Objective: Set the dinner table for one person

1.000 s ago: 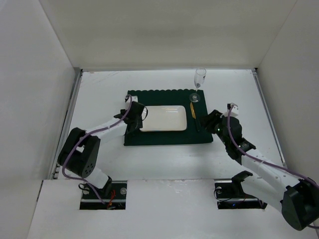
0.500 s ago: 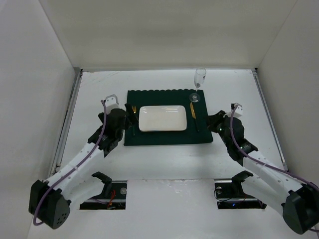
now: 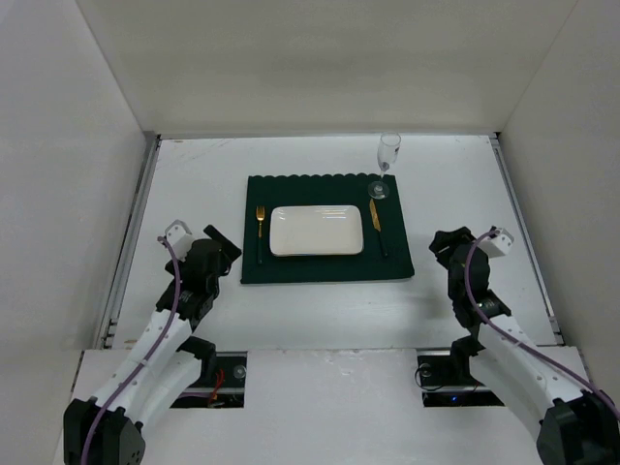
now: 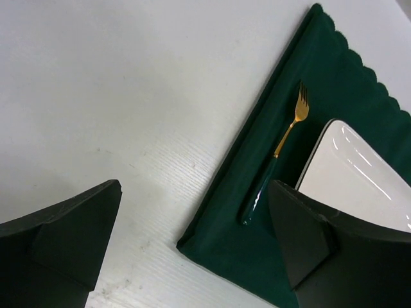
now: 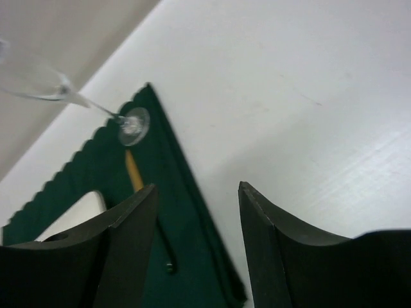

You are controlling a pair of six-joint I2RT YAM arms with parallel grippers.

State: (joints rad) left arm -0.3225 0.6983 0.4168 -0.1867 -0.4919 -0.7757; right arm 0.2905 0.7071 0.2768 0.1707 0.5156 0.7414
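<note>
On the white dinner table (image 3: 320,315) lies a dark green scallop-edged placemat (image 3: 325,269) with a white rectangular plate (image 3: 317,231) at its middle. A gold fork (image 3: 260,228) with a dark green handle lies left of the plate. A gold-bladed knife (image 3: 376,219) lies to the plate's right. A clear wine glass (image 3: 387,155) stands at the mat's far right corner. My left gripper (image 3: 221,245) hovers open and empty off the mat's near left corner (image 4: 192,240), fork (image 4: 282,144) ahead. My right gripper (image 3: 446,244) is open and empty right of the mat, facing knife (image 5: 133,170) and glass foot (image 5: 133,122).
White walls (image 3: 77,145) close in the table on the left, back and right. Metal rails (image 3: 136,232) run along both side edges. The arm bases sit in cutouts (image 3: 203,373) of a white shelf at the near edge.
Both arms have drawn back from the placemat toward the near edge. The left gripper has come off the plate's left end, and the fork now shows there. Both grippers stand open.
</note>
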